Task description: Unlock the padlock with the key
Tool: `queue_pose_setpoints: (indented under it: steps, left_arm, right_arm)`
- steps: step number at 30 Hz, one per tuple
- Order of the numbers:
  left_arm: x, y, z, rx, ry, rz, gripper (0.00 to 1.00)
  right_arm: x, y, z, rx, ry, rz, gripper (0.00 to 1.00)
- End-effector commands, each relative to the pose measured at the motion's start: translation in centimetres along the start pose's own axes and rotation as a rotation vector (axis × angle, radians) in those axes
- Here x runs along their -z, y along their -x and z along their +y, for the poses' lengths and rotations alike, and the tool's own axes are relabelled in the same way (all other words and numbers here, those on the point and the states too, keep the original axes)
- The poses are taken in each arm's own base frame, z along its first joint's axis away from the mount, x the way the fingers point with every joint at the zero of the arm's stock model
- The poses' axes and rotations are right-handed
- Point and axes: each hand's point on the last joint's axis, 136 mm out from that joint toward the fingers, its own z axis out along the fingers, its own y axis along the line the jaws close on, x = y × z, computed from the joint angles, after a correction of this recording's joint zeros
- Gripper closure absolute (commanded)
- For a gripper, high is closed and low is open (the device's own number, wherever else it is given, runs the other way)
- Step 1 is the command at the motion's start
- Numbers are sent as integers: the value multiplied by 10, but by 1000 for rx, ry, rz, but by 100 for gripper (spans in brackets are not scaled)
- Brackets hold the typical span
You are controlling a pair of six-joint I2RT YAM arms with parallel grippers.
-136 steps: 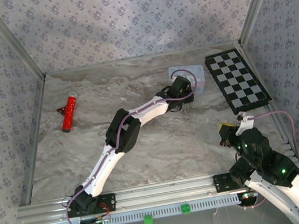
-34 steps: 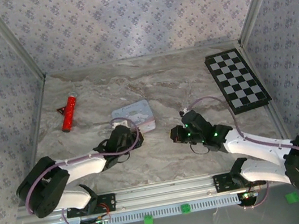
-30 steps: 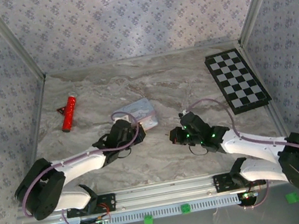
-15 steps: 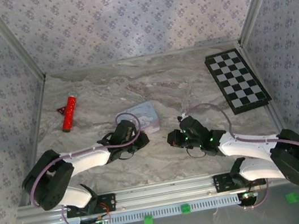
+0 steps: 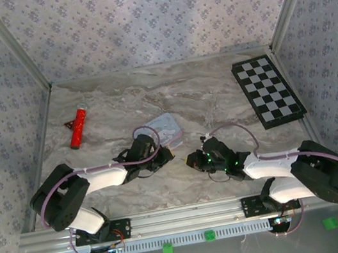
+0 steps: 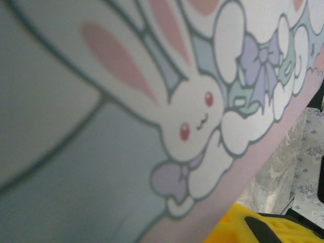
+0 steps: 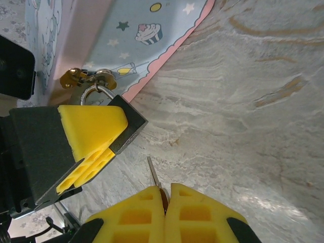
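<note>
The padlock [image 7: 129, 124] is a small dark block whose silver shackle [image 7: 96, 91] loops through the brass clasp of the pale blue cartoon tin [image 5: 166, 127]. My left gripper [image 5: 163, 156] is shut on the padlock, and its yellow finger [image 7: 86, 136] presses the lock's side. The tin's rabbit print [image 6: 192, 126] sits very close in the left wrist view, beside one yellow finger [image 6: 238, 223]. My right gripper [image 7: 167, 188] is shut on the key [image 7: 153, 174]. The blade points at the padlock, a short gap away. In the top view the right gripper [image 5: 192, 159] faces the left one.
A red cylinder [image 5: 78, 127] and a small dark piece [image 5: 69, 123] lie at the far left. A checkerboard [image 5: 268, 91] rests at the far right. Patterned walls close in three sides, and a metal rail [image 5: 184, 215] runs along the near edge.
The left gripper has carried the tin and padlock from the far right towards the centre front and then edged back right. The right gripper has come in from the right and moved left, narrowing the gap.
</note>
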Motion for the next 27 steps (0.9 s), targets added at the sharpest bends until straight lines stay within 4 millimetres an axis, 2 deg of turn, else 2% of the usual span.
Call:
queue_pose_setpoints:
  steps: [1,13,18,21,27]
  left_arm:
    - [-1,0,-10,10,-53,7,92]
    - [-4,10,-9,80,-110,-13,92]
    - [-7,13,-12,121,-157,7,92]
    - [-11,13,-11,134,-159,14,92]
    - [-18,15,-13,159,-180,25,92]
  right_arm:
    - [-3,-1,9,-52,69,-7,100]
    - [-14,-2,4,-141,114,23,100]
    - [-12,10,-2,-210,187,65,100]
    - [-10,12,-10,-219,174,64,100]
    - [-10,17,1,-192,215,48,100]
